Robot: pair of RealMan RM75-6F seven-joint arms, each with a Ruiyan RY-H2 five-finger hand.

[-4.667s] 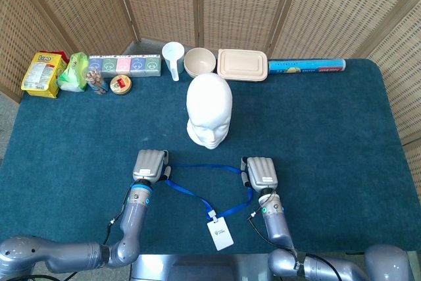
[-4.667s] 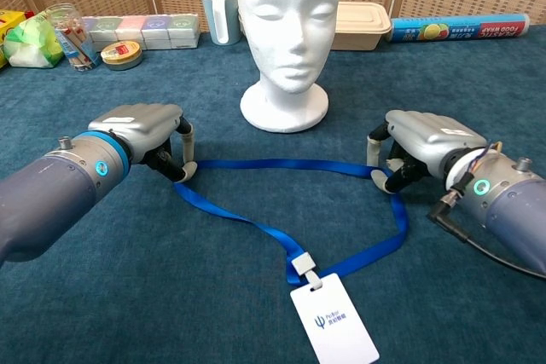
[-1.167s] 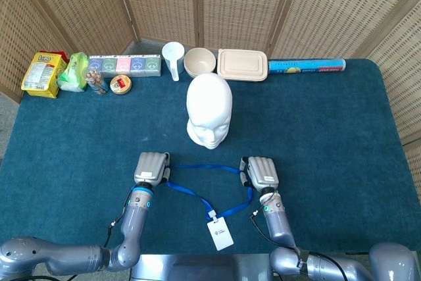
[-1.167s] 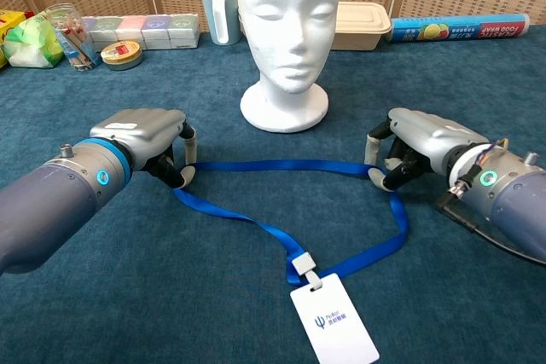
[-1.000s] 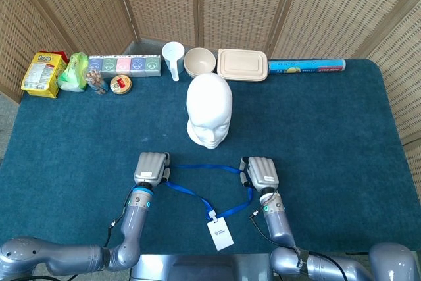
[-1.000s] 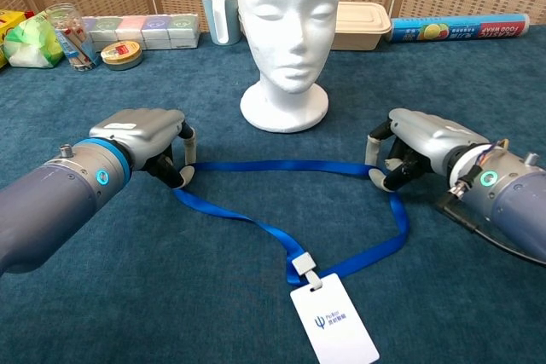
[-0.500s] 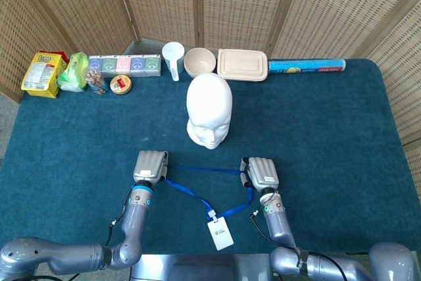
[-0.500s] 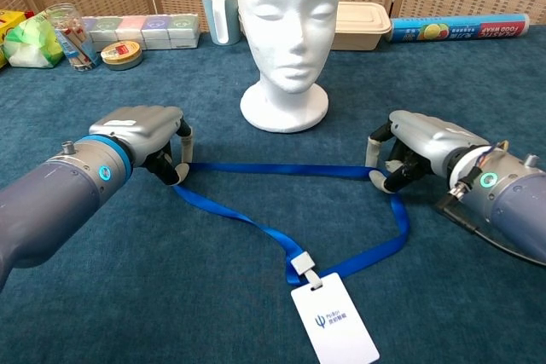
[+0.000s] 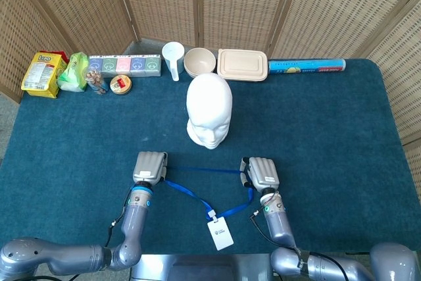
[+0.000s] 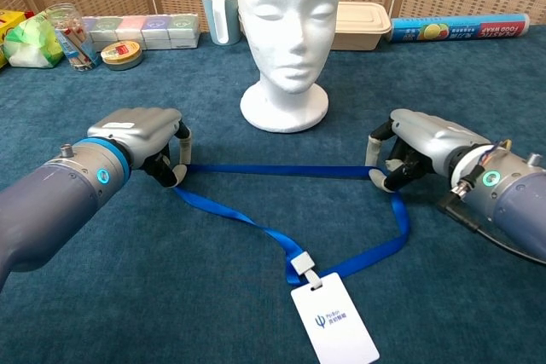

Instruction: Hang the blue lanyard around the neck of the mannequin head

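The white mannequin head [image 9: 209, 111] [image 10: 287, 33] stands upright mid-table, facing me. In front of it the blue lanyard [image 9: 200, 170] [image 10: 273, 171] lies as a loop on the cloth, its top strap pulled straight between my hands. Its white card [image 9: 220, 233] [image 10: 333, 317] rests near the table's front edge. My left hand [image 9: 149, 166] [image 10: 141, 138] pinches the strap's left end. My right hand [image 9: 261, 173] [image 10: 418, 144] pinches the right end. Both hands sit low on the cloth, short of the head's base.
Along the back edge stand a yellow snack bag [image 9: 43, 74], a green bag [image 9: 74, 72], a row of small boxes [image 9: 125, 64], a tape roll [image 9: 120, 84], a white cup [image 9: 173, 58], a bowl [image 9: 200, 62], a lidded container [image 9: 243, 64] and a tube of plastic food wrap. Wicker screens close off the back.
The top strap of the lanyard has been drawn taut and straight between my hands, where it sagged slightly before. Both hands have shifted only a little.
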